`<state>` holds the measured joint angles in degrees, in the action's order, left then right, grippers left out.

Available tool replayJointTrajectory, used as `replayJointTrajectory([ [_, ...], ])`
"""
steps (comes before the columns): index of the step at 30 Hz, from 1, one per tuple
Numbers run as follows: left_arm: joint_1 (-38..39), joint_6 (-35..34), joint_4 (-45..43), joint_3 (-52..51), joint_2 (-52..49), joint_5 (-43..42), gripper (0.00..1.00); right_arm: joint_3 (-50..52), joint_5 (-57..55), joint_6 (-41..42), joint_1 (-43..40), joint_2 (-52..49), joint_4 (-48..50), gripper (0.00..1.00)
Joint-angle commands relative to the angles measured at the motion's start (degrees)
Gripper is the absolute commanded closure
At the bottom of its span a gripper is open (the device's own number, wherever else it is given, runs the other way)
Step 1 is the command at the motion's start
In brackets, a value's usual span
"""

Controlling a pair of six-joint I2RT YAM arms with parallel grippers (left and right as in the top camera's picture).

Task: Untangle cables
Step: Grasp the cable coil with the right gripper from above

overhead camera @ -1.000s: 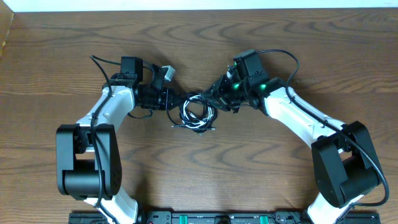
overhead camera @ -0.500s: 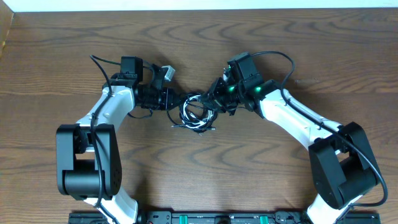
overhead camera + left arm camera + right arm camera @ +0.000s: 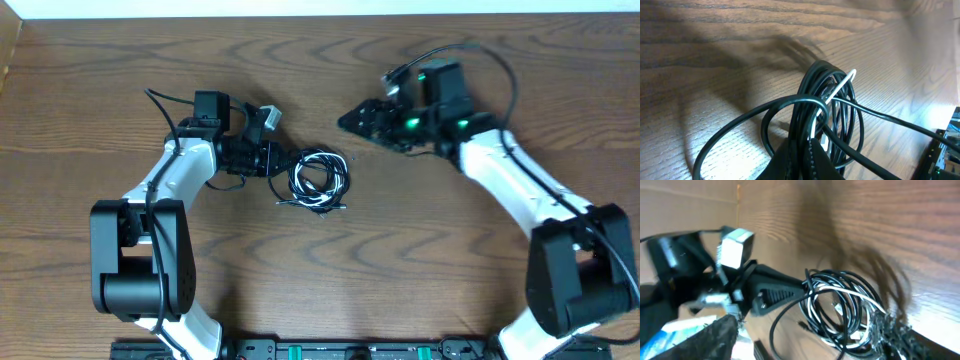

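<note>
Black, white cables (image 3: 320, 181) in left gripper (image 3: 284, 164)

Overhead camera looks straight down on the table (image 3: 320, 290), with both arms whole in frame and their bases at the bottom edge. Left wrist camera sits low and very close, facing along the left gripper (image 3: 801, 157) into the cables (image 3: 832, 107), which fill the lower middle of its picture (tabletop runs off behind). Right wrist camera views the same cables from farther back and rolled over, facing the left gripper; those cables are common to all three views.
</note>
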<state>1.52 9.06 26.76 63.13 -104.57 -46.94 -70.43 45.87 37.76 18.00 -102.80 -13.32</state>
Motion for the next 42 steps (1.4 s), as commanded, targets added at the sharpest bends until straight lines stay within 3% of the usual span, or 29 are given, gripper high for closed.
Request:
replayJointTrajectory([
  [1,0.0,0.8,0.2,-0.3,0.9,-1.7,0.93,-1.1,8.1,-13.3,-1.8,1.9,-0.6,0.28],
  [5,0.0,0.8,0.2,-0.3,0.9,-1.7,0.93,-1.0,9.5,-28.4,0.5,1.8,-7.8,0.28],
  [9,0.0,0.8,0.1,-0.3,0.9,-1.7,0.93,-1.0,3.7,-38.3,4.9,1.8,-14.9,0.24],
  [17,0.0,0.8,0.2,-0.3,0.9,-1.7,0.93,-1.0,-24.2,-40.2,13.6,1.6,-15.1,0.18],
  [22,0.0,0.8,0.2,-0.3,0.9,-1.7,0.92,-1.0,-31.1,-40.2,17.6,0.7,-10.2,0.19],
  [25,0.0,0.8,0.2,-0.3,0.9,-1.7,0.93,-1.0,-31.8,-40.2,18.9,0.5,-8.3,0.29],
  [30,0.0,0.8,0.2,-0.3,0.9,-1.7,0.93,-1.0,-35.1,-40.2,19.7,0.5,-8.0,0.79],
  [31,0.0,0.8,0.2,-0.3,0.9,-1.7,0.93,-1.0,-35.7,-40.2,19.7,0.5,-8.2,0.99],
  [42,-0.1,-1.3,0.1,-0.3,0.9,0.4,0.93,-2.2,-29.6,-37.8,17.2,13.7,-6.9,0.99],
])
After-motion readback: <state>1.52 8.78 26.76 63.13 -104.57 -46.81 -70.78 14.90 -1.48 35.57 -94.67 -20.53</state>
